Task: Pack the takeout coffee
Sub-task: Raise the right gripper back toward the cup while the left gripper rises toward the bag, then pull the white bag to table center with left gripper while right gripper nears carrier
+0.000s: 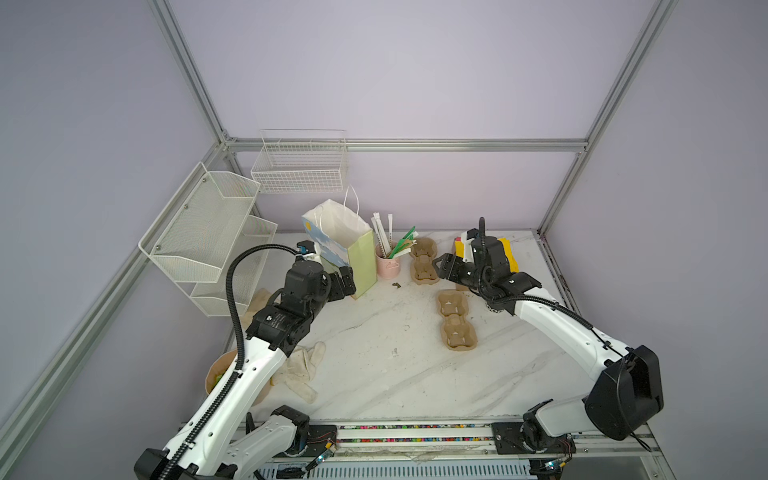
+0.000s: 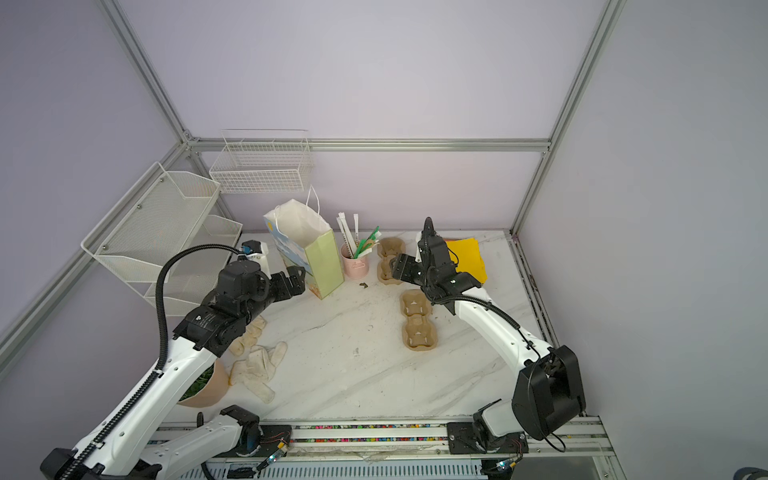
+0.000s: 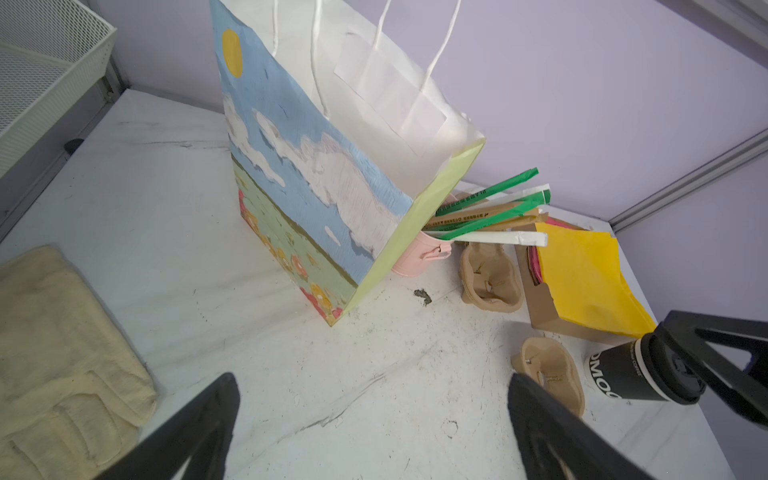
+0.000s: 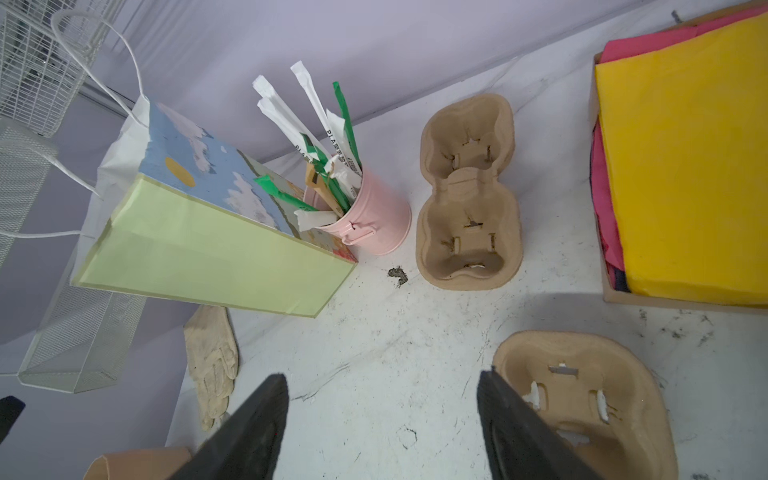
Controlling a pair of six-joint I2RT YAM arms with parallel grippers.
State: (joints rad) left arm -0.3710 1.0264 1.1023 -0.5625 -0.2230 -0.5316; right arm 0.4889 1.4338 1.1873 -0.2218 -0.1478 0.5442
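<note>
- Left arm (image 1: 232,386): the white link rises from a base at the near left and slants toward the far middle. The black elbow and left wrist (image 1: 303,282) follow, with a ribbed cable (image 1: 232,282) arching over them.
- Left tool (image 1: 349,282): it points toward the middle. In the wrist view its two black fingers (image 3: 199,432) stand wide apart with nothing between them.
- Right arm (image 1: 561,332): a bulky black shoulder sits at the near right. The white link slants up to the right wrist (image 1: 490,253) at the far middle.
- Right tool (image 1: 440,268): it points toward the left arm's side. Its fingers (image 4: 249,428) are spread and empty.
- The two tools face each other and are well apart.
</note>
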